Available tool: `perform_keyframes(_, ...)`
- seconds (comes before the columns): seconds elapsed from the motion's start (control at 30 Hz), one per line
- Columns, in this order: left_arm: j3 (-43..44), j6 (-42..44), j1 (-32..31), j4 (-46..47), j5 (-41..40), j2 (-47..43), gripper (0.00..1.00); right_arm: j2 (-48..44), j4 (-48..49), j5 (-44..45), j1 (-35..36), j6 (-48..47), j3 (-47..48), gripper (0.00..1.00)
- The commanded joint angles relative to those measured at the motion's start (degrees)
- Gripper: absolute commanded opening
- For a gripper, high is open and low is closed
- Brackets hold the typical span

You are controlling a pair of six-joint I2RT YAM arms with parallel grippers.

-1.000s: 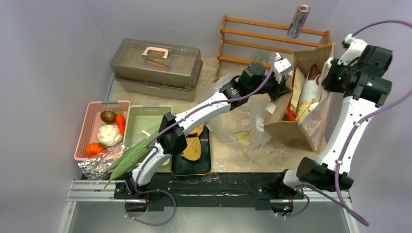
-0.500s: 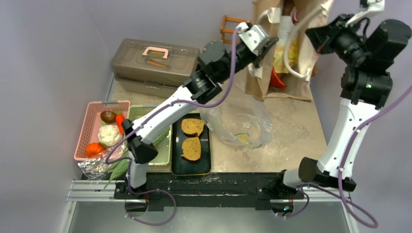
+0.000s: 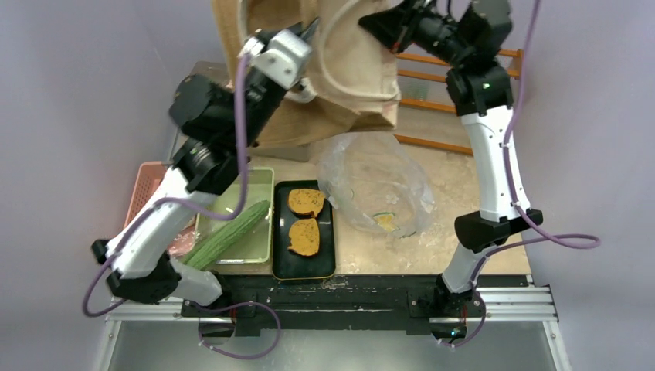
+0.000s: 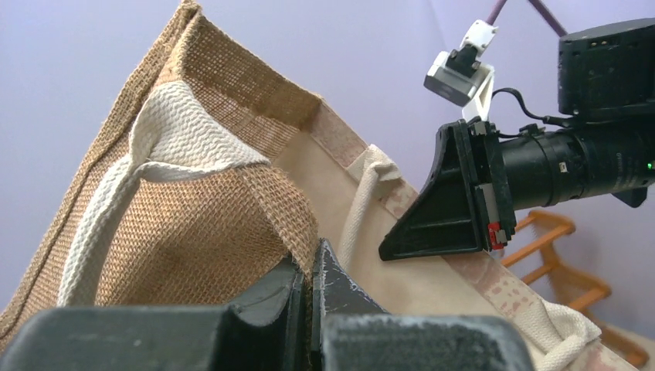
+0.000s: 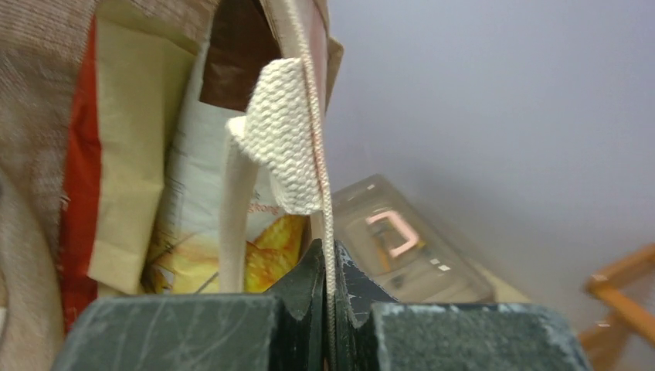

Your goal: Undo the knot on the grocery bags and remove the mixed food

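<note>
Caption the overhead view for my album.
Left hand and right hand hold the brown bag aloft; toast slices and a clear plastic bag lie below.

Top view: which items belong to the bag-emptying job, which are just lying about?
Job: brown woven bag with white loop handles; crinkly clear plastic bag; two brown toast slices; long green cucumber.
Lying about: wooden rack; grey lidded plastic case.

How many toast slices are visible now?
2, both on the black tray: one toast slice at its far end, one at its near end; the brown bag may hide more.
</note>
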Motion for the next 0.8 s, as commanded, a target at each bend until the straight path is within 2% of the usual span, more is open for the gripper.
perform_keyframes(0.0,-10.93,4.71,1.74,-0.14,0.08,-12.85,0.00,-1.19,1.14,3.07,7.88,-3.92,-5.78,0.00)
perform_keyframes(0.17,-27.11,-0.53,6.43,-6.08,2.01,-21.78,0.00,-2.26,-1.11,3.63,10.96,-6.50,-18.21,0.00)
perform_keyframes(0.37,-37.42,-8.11,7.67,-9.03,9.58,-24.42,0.00,-8.96,-9.30,5.12,10.62,-14.89,-34.63,0.00)
perform_keyframes(0.5,-39.49,-9.63,3.19,-7.54,16.27,-22.64,0.00,-18.65,-17.20,8.15,6.85,-19.27,-44.33,0.00)
perform_keyframes(0.6,-38.60,-9.39,-3.51,-3.18,20.74,-18.62,0.00,-24.19,-27.56,13.11,2.91,-19.88,-45.03,0.00)
perform_keyframes(0.77,-31.60,-22.46,-5.04,1.59,24.61,-5.86,0.00,-32.11,-39.22,28.57,1.19,-22.61,-43.25,0.00)
